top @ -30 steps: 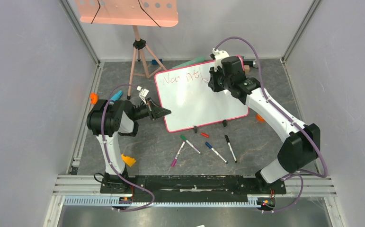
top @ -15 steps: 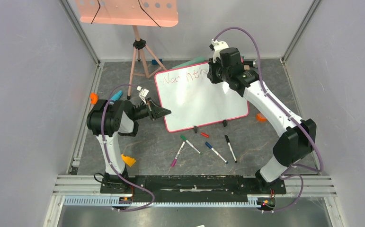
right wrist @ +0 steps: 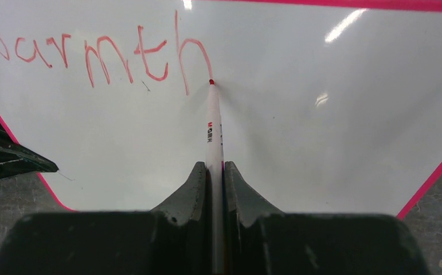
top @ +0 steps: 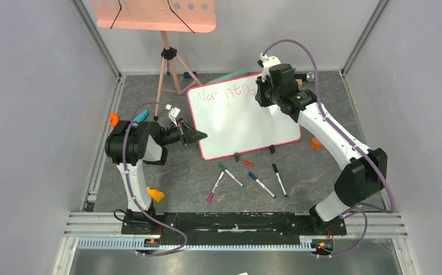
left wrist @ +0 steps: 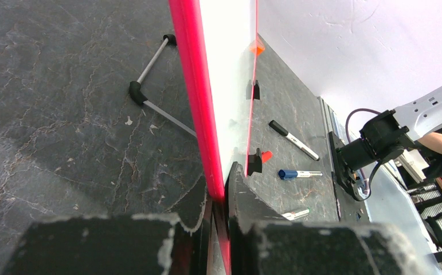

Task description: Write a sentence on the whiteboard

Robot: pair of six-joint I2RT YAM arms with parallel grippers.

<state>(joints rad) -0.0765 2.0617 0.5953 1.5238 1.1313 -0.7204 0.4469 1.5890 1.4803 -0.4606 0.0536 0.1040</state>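
Just added h at 12 o'clock on whiteboard [top: 247, 123], finishing first word of sentence [right wrist: 109, 54]; right gripper [right wrist: 214, 172] clamped on marker [right wrist: 213, 126], left gripper [left wrist: 219, 195] clamped on it at 8 o'clock

You lose part of the sentence [right wrist: 108, 54], its first letter, at the right wrist view's left edge; from above, the right tool [top: 262, 94] covers the whiteboard's [top: 235, 123] far right corner.

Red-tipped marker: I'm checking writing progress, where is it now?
In the right wrist view, the marker sticks up from the right arm's shut jaws, its tip touching the whiteboard at the end of the h in the red writing.
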